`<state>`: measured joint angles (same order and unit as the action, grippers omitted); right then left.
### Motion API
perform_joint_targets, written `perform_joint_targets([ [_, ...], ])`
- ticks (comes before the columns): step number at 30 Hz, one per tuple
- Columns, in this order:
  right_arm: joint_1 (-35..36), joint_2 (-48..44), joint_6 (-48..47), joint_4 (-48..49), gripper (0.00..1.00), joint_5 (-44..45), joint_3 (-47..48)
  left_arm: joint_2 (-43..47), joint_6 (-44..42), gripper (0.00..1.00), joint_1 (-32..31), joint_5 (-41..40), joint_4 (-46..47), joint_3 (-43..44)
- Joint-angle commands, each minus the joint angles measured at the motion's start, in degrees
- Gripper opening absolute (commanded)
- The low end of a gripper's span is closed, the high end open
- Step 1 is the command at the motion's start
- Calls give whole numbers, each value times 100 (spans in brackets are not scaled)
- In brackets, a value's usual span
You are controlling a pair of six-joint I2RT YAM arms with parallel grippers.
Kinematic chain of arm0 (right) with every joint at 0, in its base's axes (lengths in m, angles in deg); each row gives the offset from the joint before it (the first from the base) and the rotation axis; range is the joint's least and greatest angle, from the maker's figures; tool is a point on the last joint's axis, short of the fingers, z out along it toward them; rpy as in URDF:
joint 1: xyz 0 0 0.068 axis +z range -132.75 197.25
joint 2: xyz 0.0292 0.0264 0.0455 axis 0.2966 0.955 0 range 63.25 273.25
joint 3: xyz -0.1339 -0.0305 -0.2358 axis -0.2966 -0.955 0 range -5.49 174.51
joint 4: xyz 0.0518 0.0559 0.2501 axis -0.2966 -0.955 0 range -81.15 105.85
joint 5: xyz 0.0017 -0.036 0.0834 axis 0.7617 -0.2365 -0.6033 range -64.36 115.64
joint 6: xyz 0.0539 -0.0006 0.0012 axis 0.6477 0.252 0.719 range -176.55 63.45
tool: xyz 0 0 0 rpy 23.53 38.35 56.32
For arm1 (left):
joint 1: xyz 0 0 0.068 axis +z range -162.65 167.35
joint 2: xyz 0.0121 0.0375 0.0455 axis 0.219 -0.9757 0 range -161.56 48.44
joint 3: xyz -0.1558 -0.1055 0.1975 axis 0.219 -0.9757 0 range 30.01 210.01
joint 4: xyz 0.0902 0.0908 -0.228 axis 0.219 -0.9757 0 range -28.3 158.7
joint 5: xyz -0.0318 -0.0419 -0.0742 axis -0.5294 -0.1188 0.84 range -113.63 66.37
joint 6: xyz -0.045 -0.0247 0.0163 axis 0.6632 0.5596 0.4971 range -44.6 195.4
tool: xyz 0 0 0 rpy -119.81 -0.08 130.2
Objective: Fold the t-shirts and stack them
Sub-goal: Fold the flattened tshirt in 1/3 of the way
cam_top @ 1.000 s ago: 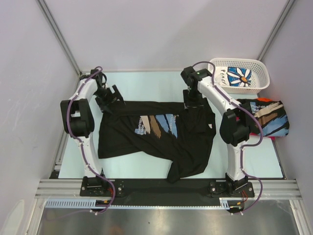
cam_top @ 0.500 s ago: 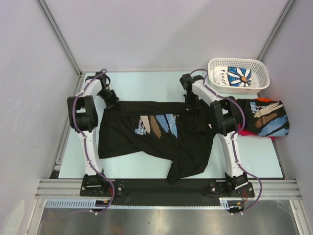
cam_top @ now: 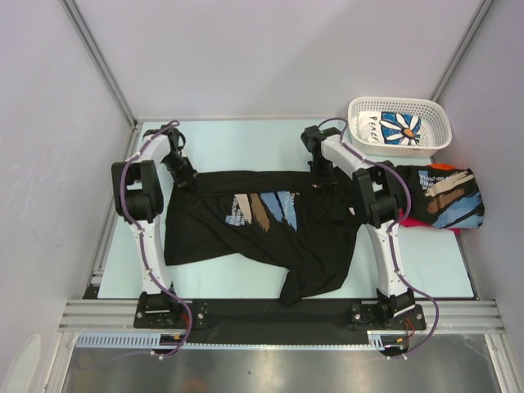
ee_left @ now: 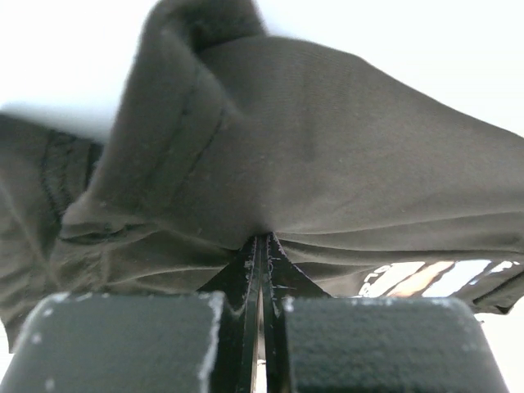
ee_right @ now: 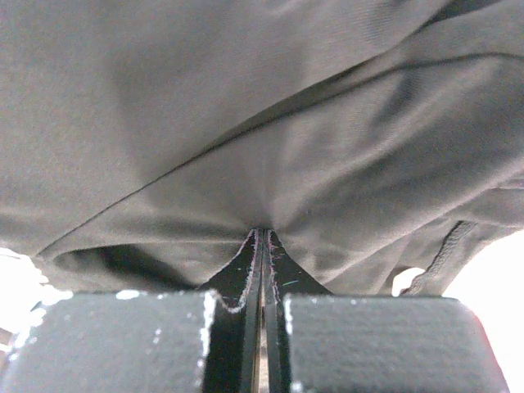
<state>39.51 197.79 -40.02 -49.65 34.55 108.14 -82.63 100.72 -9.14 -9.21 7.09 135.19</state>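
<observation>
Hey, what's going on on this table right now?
Two robot arms are working on a black t-shirt spread on the table. The left tool and the right tool are each shut on its far edge, one toward each end. At the right, a folded printed shirt lies over a red one, and a daisy shirt sits in the white basket.

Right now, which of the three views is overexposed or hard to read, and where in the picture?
Top external: sharp and evenly lit, but the black t-shirt shows little fold detail. Left wrist: the background above the cloth is blown out white, as is a patch at lower right. Right wrist: cloth fills the frame, with blown-out patches at the left and right edges.
</observation>
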Motion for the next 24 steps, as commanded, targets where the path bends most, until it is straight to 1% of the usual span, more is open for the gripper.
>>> perform_joint_targets([
  [1,252,-138,-124,-455,0,-398,-69,353,-212,0,97,-413,-177,-86],
  [4,375,-182,-124,-561,0,-548,-51,319,-221,0,89,-404,-168,-51],
  [11,419,-305,-10,-789,0,-530,-95,240,-203,0,97,-378,-150,54],
  [16,411,-437,139,-842,0,-127,-261,257,-264,0,97,-378,-159,55],
  [17,411,-481,157,-755,0,13,-314,248,-308,7,89,-369,-159,37],
  [18,411,-473,235,-763,0,119,-341,266,-317,12,89,-378,-159,20],
  [19,402,-438,236,-772,0,190,-350,283,-326,24,97,-404,-150,-24],
  [21,402,-393,306,-789,0,506,-393,362,-370,37,97,-422,-159,-77],
  [22,402,-402,333,-746,0,611,-437,397,-370,52,97,-448,-150,-173],
  [24,376,-490,368,-597,0,980,-560,485,-388,64,115,-466,-133,-261],
])
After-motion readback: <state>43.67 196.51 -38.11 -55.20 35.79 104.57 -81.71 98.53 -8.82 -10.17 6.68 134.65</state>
